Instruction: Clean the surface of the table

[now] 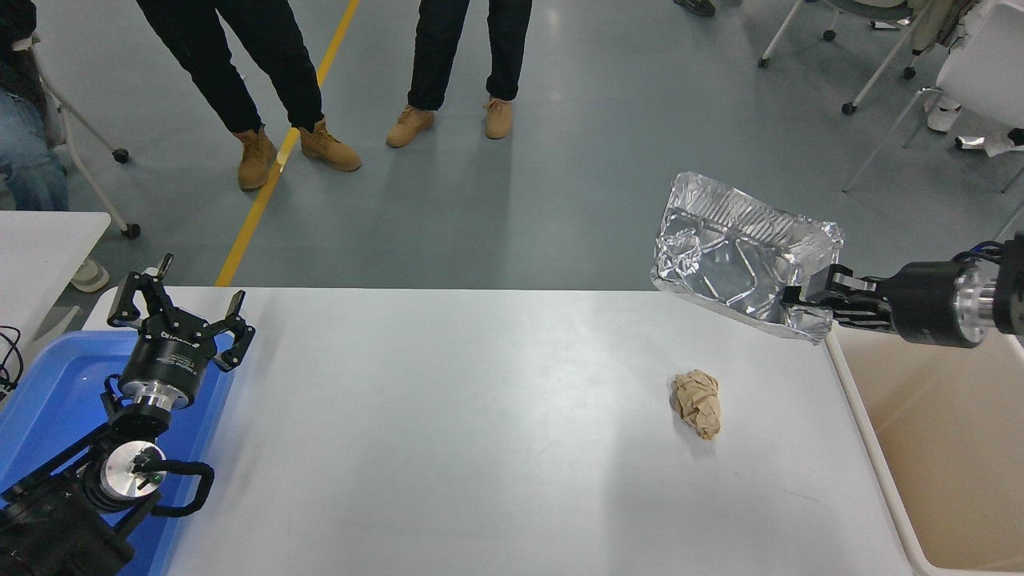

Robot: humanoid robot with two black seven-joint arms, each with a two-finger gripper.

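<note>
The right tool [800,298] is clamped on the near right corner of a crumpled foil tray [740,258] and holds it in the air, tilted, above the far right corner of the counter [448,416] and just beside the beige bin [952,448] that stands against the counter's right end. The tray touches nothing below it, and most of it hangs over the counter's far right part, not over the bin's opening. So the clearing looks partly done: the tray is off the white surface but not yet dropped, and it seems to need carrying rightward before it is let go, or it may fall outside the bin. One piece of litter is left on the counter, a crumpled ball of brown paper [697,402] lying toward the right end, well apart from the tray and a short way in from the bin. That would be the next thing to pick up, as far as this view shows. The rest of the wide white top looks bare. The left tool [180,316] sits parked at the lower left with its fingers spread and nothing in them, above a blue bin [56,384] at the counter's left end. Two people stand on the floor beyond the far edge, only legs and tan boots in view.
</note>
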